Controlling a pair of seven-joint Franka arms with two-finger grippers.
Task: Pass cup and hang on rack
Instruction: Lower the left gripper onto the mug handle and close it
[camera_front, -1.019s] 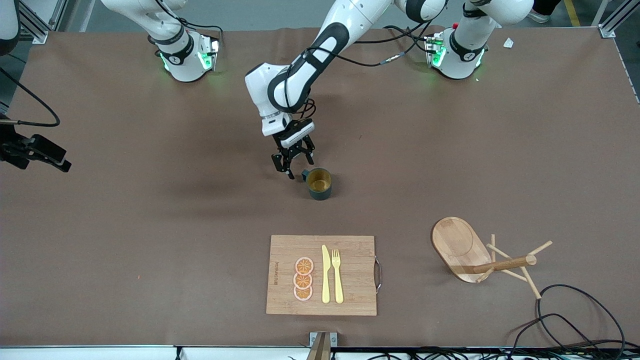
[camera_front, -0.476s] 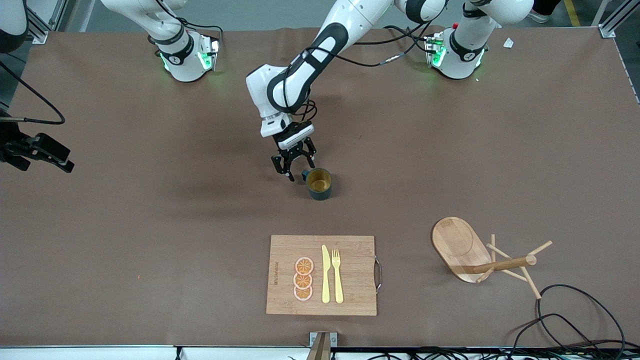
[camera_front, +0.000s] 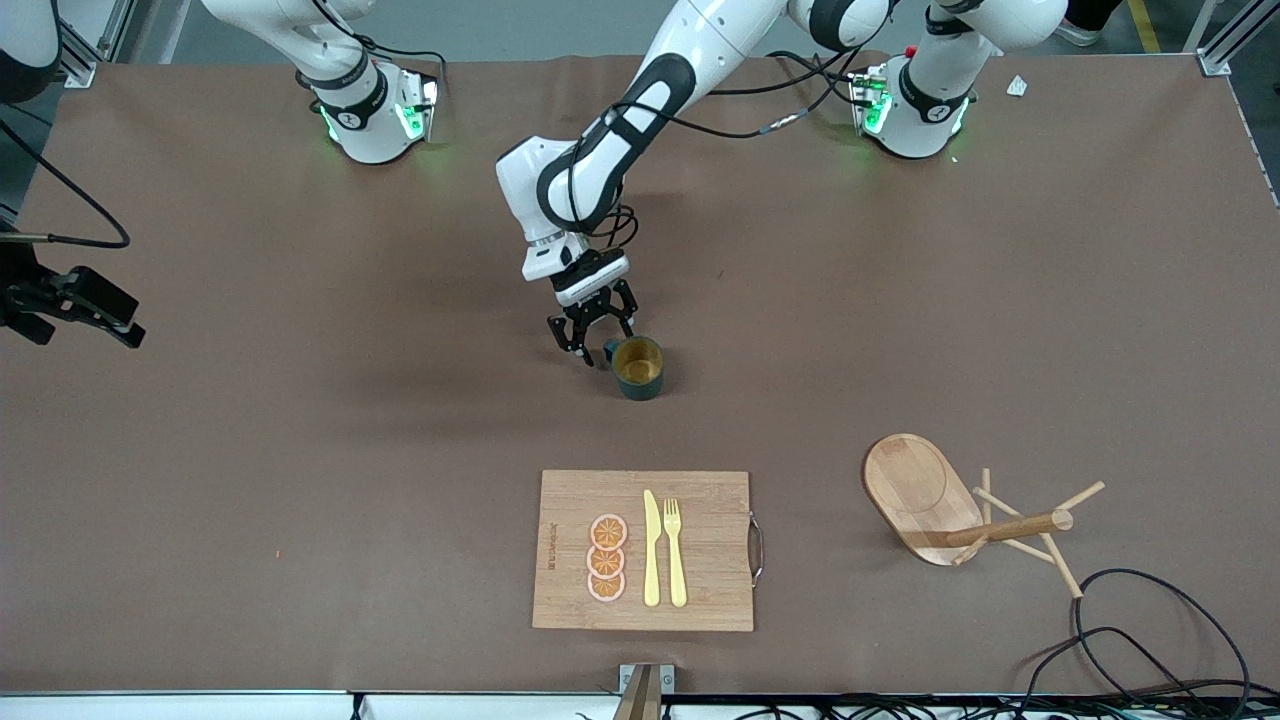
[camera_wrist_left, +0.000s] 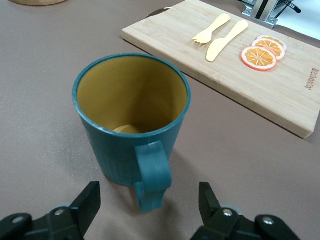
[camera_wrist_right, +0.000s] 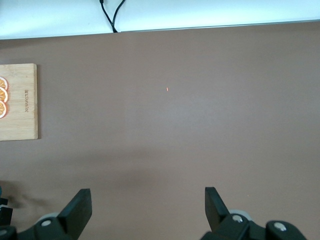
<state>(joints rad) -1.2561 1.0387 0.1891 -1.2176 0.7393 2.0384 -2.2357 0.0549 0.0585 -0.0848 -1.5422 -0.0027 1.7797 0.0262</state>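
The cup (camera_front: 639, 367) stands upright on the brown table (camera_front: 300, 420), mouth up, near the table's middle and farther from the front camera than the bamboo cutting board (camera_front: 643, 550). Its handle (camera_front: 608, 350) points toward the left gripper (camera_front: 597, 338).

The left gripper is low, just beside the cup on the handle side. Its fingers are apart. In the left wrist view the handle (camera_wrist_left: 152, 175) sits between the two fingertips (camera_wrist_left: 90, 199), roughly centred in the gap, and no contact is visible. The handle's long axis runs vertically, parallel to the cup wall. Judgement: the step in hand is the pinch on the handle; a short advance toward the cup, then closing across the handle's width, should complete it.

The right gripper (camera_front: 85, 305) waits over the table edge at the right arm's end, well apart from the cup, fingers apart and holding nothing. The left arm is by far the nearer to the cup.

The rack (camera_front: 950, 505) stands upright on its base toward the left arm's end of the table, post vertical.
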